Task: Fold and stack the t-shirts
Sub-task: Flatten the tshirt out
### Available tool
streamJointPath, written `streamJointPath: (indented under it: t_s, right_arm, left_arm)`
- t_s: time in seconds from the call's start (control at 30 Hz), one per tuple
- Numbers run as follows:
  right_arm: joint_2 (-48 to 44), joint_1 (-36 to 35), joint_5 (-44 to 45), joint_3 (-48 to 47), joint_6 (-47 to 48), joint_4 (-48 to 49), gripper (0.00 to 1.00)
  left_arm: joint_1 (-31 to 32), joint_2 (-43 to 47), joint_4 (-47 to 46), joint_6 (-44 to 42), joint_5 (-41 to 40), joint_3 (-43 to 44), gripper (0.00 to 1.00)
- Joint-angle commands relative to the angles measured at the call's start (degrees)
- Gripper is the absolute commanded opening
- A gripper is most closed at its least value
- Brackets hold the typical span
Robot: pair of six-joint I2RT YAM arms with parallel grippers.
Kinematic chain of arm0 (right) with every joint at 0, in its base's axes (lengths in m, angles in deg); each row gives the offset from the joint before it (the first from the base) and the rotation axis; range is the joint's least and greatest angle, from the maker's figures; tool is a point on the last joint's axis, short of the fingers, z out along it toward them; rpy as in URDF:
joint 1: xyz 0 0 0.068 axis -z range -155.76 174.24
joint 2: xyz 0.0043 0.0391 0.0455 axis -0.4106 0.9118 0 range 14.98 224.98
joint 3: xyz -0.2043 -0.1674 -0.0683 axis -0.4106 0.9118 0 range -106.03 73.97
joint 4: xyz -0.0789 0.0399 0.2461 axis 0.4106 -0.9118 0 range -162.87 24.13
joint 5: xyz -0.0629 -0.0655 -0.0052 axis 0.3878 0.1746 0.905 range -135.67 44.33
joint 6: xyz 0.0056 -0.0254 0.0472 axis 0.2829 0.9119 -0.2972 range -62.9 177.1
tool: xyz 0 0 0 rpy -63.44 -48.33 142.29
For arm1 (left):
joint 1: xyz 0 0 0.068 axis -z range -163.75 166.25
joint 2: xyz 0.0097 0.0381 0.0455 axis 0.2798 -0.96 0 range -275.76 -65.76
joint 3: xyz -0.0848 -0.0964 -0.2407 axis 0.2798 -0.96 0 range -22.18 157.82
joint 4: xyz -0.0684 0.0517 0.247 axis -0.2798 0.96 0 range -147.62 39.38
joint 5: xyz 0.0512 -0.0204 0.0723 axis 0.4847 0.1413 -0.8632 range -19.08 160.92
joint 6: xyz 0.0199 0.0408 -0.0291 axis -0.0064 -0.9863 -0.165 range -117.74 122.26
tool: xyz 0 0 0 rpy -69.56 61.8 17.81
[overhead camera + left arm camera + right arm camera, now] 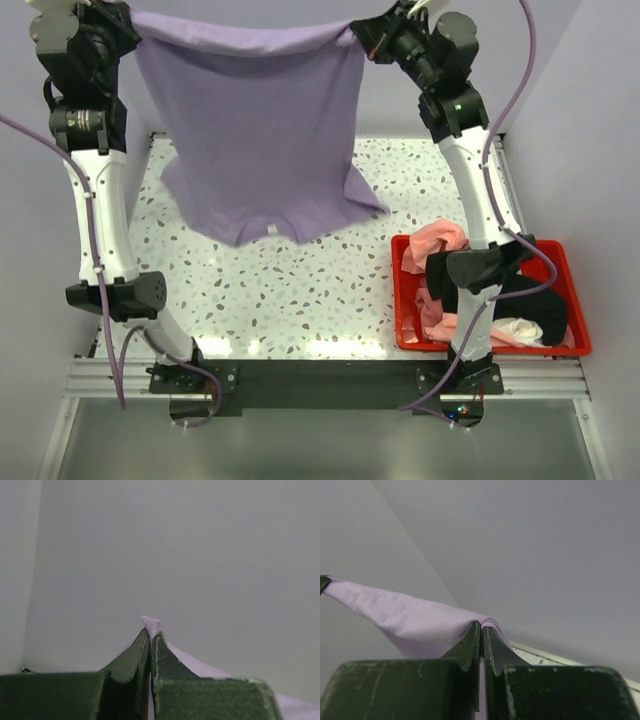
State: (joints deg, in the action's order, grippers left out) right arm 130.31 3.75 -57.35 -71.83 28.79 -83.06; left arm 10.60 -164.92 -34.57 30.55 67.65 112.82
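T-shirt (255,130), lavender, hangs clamped by left claw (151,634) and right claw (481,628), both cropped overhead.

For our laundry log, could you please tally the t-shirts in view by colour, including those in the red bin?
1 lavender t-shirt, held aloft
1 pink t-shirt, in the red bin
1 black t-shirt, in the bin
1 white t-shirt, in the bin
Total: 4 visible; the heap may hide more.
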Motion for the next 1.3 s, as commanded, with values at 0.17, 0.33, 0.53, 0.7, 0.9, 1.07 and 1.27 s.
streamJointPath:
  t_s: [0.17, 0.33, 0.53, 0.7, 0.9, 1.07, 1.27]
  right_arm:
    - [-17.3, 0.5, -15.2, 13.1, -2.2, 10.7, 0.00]
    - [-30.8, 0.4, -20.7, 51.7, -2.5, 14.9, 0.00]
    - [-41.5, -1.2, -19.6, 83.6, -3.2, 12.0, 0.00]
    - [-47.1, -2.1, -17.8, 99.4, -4.6, 8.8, 0.00]
    - [-46.3, -3.2, -17.7, 110.5, -5.3, 8.8, 0.04]
    - [-41.9, -3.4, -17.1, 111.6, -3.2, 6.3, 0.04]
    - [-40.4, -4.2, -14.3, 110.6, -3.2, 3.6, 0.06]
  left_arm:
    - [-0.9, 25.1, -10.6, -3.9, -3.3, -29.0, 0.00]
    - [-0.9, 46.2, -11.8, 2.0, -6.8, -59.9, 0.00]
    - [-0.9, 63.0, 0.5, 18.1, -6.1, -87.6, 0.00]
    - [-0.8, 68.4, 12.0, 20.0, -4.7, -103.3, 0.00]
    - [2.0, 68.6, 16.1, 29.6, -3.1, -110.4, 0.00]
    - [2.4, 65.9, 19.1, 34.5, -6.1, -111.0, 0.00]
    - [2.5, 66.2, 20.9, 36.7, -8.0, -110.8, 0.00]
